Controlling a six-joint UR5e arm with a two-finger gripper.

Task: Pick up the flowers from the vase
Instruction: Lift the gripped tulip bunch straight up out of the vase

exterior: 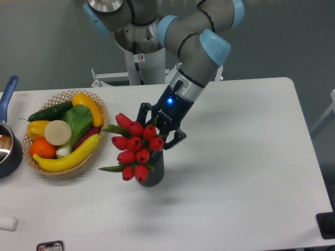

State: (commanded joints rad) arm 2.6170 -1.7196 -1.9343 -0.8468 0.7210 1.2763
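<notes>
While I am reaching in behind the flowers (pixel 135 150), my gripper (pixel 163 130) is sitting right at the back of the bunch, and I cannot tell whether my fingers are closing on the stems or only flanking them (the red buds are hiding the gap). The bunch is standing in the vase (pixel 152 172), which is resting near the middle of the table (pixel 251 172), a little toward its front edge.

The main risk, as I am judging it, is the vase: it looks light and narrow, so if I am pulling at a slant the stems may be dragging on the mouth and tipping it over. A loose hold could also be letting the bunch slip back or shedding a bud.

The basket (pixel 62 97) of vegetables is lying just beside the flowers toward the left edge, with the banana (pixel 66 158) nearest the leaves, so a swing leftward could be brushing it. A blue-handled pot (pixel 8 142) is sitting at the left edge itself, well apart. Nothing is standing above the bunch except my own arm.
</notes>
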